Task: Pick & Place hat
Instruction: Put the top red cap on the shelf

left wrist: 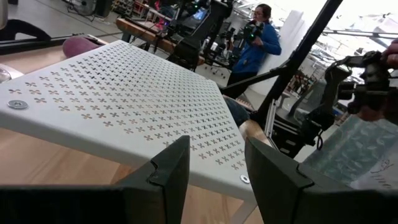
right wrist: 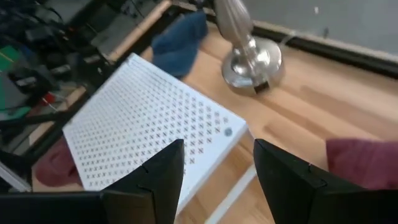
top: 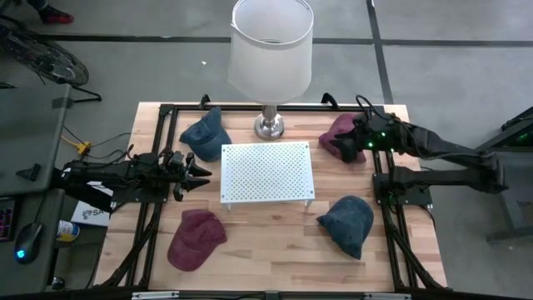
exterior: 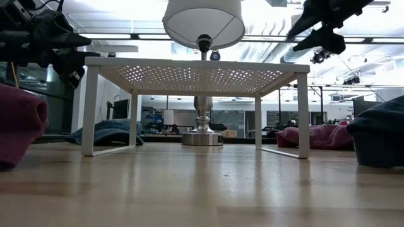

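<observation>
right claw [top: 344, 148], spread above the maroon hat [top: 340, 133], could snag the white rack [top: 266, 171] nearby; left claw [top: 200, 177] waits spread.

Hardly any legible text, labels, brands or nos. anywhere. Only candidate: white printed sheet [top: 87, 213] just off the table [top: 275, 258] edge, left side, under the left arm; large dark letters on it, partly "SA", rest unreadable. Clear wrapper [left wrist: 354, 152] in left wrist view: faint print, unreadable.
</observation>
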`<state>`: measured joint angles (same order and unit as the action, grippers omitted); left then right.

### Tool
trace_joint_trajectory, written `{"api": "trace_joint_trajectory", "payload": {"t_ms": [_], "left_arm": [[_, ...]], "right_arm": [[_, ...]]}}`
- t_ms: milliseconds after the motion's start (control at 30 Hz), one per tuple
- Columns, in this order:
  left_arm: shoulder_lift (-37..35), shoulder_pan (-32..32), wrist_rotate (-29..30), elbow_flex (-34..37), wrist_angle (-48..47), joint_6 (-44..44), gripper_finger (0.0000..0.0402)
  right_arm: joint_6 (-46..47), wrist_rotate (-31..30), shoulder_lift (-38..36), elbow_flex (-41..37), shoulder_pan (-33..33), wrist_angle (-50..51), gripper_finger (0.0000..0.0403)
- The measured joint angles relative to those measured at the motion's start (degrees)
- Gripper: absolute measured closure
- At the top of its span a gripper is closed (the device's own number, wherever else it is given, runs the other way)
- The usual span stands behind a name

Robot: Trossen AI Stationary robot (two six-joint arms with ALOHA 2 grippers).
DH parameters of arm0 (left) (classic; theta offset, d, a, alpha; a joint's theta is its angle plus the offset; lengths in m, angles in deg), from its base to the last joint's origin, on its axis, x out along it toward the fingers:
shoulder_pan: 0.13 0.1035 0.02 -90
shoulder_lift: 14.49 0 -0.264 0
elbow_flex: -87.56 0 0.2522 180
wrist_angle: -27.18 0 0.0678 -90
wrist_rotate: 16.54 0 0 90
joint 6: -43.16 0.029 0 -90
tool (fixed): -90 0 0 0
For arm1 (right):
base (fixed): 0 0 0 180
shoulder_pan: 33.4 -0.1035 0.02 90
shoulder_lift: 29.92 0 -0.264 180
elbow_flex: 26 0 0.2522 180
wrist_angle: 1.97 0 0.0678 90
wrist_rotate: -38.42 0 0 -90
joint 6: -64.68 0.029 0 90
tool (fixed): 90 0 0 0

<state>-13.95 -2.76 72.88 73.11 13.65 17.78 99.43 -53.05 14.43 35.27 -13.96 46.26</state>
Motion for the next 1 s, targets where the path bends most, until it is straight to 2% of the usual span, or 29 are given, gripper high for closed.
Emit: {"api": "trace_joint_trajectory", "payload": {"t_ms": [333,500,600,700,900,1000], "left_arm": [[0.0,0.0,0.0,0.0,0.0,0.0,0.0247],[0.0,0.0,0.0,0.0,0.0,0.0,0.0247],[0.0,0.0,0.0,0.0,0.0,0.0,0.0247],[0.0,0.0,0.0,0.0,0.0,0.0,0.0247],[0.0,0.0,0.0,0.0,0.0,0.0,0.0247],[0.0,0.0,0.0,0.0,0.0,0.0,0.0247]], "right_arm": [[1.5,6.1,8.5,3.2,10.4,10.0,0.0215],[6.5,6.4,11.0,3.6,15.8,13.2,0.0215],[6.0,6.1,11.8,3.6,18.6,15.4,0.0215],[5.0,2.9,12.7,3.6,20.0,18.0,0.0215],[5.3,-8.0,14.9,3.4,21.1,23.2,0.0215],[7.5,-8.9,16.2,3.4,20.9,23.6,0.0214]]}}
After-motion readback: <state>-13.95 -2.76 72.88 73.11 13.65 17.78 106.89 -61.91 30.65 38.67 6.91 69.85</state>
